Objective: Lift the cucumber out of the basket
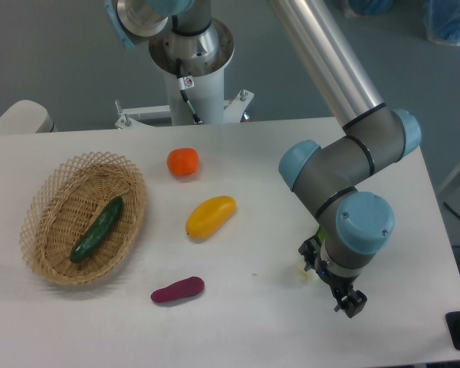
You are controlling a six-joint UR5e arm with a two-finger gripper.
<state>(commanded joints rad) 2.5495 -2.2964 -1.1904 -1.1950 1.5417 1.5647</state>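
The dark green glossy cucumber (96,229) lies diagonally inside the tan woven wicker basket (46,264) at the left of the white table. My gripper (331,280) is far to the right, near the table's front edge, pointing down under the blue-capped wrist. It is well apart from the basket and the cucumber. The wrist hides most of its black fingers, so the gap between them does not show. A small pale bit (302,273) peeks out at the gripper's left side; I cannot tell what it is.
An orange round fruit (183,162) sits behind the table's middle. A yellow oblong fruit (210,216) lies at the centre. A small purple oblong vegetable (178,290) lies in front of it. The robot's base (192,57) stands at the back.
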